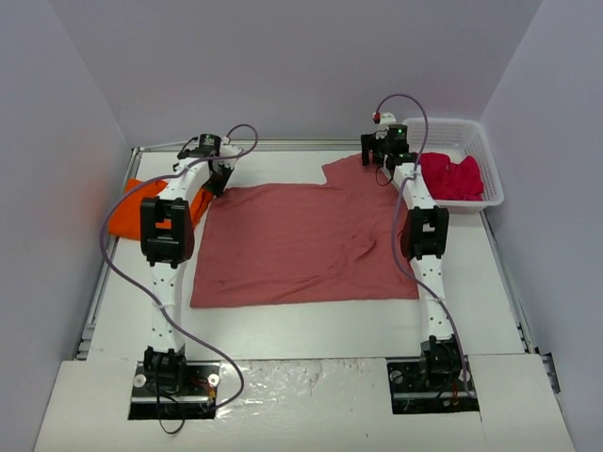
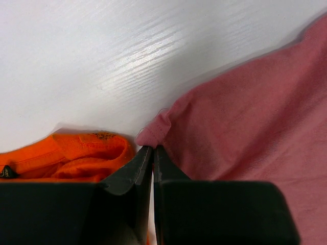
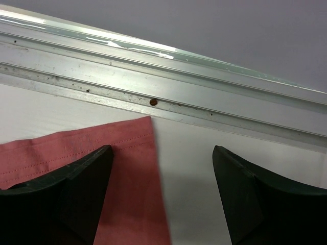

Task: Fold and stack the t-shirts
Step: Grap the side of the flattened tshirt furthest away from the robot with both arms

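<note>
brick-red t-shirt [image 1: 301,240] lies flat mid-counter [image 1: 311,325]: left gripper [image 2: 153,149] jaws closed tight at its far-left corner, hold unclear; right gripper [image 3: 162,150] jaws wide, straddling its far-right sleeve corner.

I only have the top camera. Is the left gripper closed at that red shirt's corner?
Observer: The left gripper is shut; the brick-red t-shirt's puckered corner sits at its tips, though a pinch isn't certain.
Operator: And the right gripper?
Observer: Open, one jaw over the shirt's hemmed edge, the other over bare table.
Operator: Anything crowding the left one?
Observer: The orange t-shirt lies bunched right beside it.
</note>
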`<state>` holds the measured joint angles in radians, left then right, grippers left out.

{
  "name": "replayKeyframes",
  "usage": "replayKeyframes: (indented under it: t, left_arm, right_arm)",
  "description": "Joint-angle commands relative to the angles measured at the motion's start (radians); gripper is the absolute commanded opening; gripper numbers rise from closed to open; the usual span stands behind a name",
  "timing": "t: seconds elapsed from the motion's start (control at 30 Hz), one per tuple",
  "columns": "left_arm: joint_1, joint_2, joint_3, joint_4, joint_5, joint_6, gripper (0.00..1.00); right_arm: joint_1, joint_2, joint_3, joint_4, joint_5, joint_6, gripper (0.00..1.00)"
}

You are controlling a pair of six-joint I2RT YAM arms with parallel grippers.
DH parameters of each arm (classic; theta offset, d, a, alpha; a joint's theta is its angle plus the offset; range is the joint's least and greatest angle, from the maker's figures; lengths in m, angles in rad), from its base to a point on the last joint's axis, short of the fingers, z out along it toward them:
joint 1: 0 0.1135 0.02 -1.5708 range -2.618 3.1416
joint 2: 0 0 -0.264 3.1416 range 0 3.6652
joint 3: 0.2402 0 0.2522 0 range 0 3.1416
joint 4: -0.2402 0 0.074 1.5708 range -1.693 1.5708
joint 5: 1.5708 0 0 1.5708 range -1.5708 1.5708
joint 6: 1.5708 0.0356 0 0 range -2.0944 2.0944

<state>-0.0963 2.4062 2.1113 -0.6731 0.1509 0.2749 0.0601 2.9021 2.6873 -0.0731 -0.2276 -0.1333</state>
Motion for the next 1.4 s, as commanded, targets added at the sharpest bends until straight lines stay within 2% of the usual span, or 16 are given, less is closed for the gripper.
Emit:
replayKeyframes:
  t: [0.0,0.13,0.33,0.43,0.5,0.53,0.57,0.93,1.1,1.3,1.37]
  left_arm:
    - [-0.003,-0.048,0.021,0.003,-0.008,-0.016,0.02]
    - [-0.003,-0.044,0.026,0.003,-0.007,-0.017,0.02]
    - [-0.005,-0.039,0.026,0.003,-0.004,-0.019,0.02]
    - [-0.005,-0.035,0.026,0.003,0.001,-0.02,0.02]
    - [-0.005,-0.033,0.026,0.004,0.001,-0.02,0.02]
    - [-0.005,-0.032,0.027,0.004,0.001,-0.02,0.02]
    - [-0.005,-0.032,0.029,0.003,0.001,-0.02,0.02]
    - [-0.003,-0.028,0.029,0.0,0.006,-0.019,0.02]
    - [-0.003,-0.039,0.027,0.026,-0.03,-0.031,0.02]
    - [-0.003,0.005,0.156,-0.029,-0.091,-0.052,0.02]
    - [-0.002,-0.002,0.151,-0.022,-0.097,-0.054,0.02]
  right_arm:
    - [0.001,0.019,0.043,-0.021,-0.064,0.015,0.75]
    - [0.001,0.028,0.043,-0.024,-0.088,0.018,0.74]
    - [0.006,0.029,0.051,-0.024,-0.093,0.008,0.66]
    - [0.006,0.029,0.048,-0.024,-0.085,0.006,0.56]
    - [0.006,0.031,0.043,-0.024,-0.082,0.006,0.43]
    - [0.006,0.031,0.043,-0.025,-0.078,0.006,0.33]
    - [0.006,0.031,0.043,-0.025,-0.076,0.006,0.29]
    - [0.017,0.023,0.031,-0.027,-0.052,-0.006,0.0]
    - [0.026,-0.003,0.022,-0.031,-0.007,-0.02,0.0]
    - [0.032,-0.066,-0.006,-0.048,0.021,-0.052,0.0]
    - [0.029,-0.09,-0.027,-0.05,0.019,-0.06,0.0]
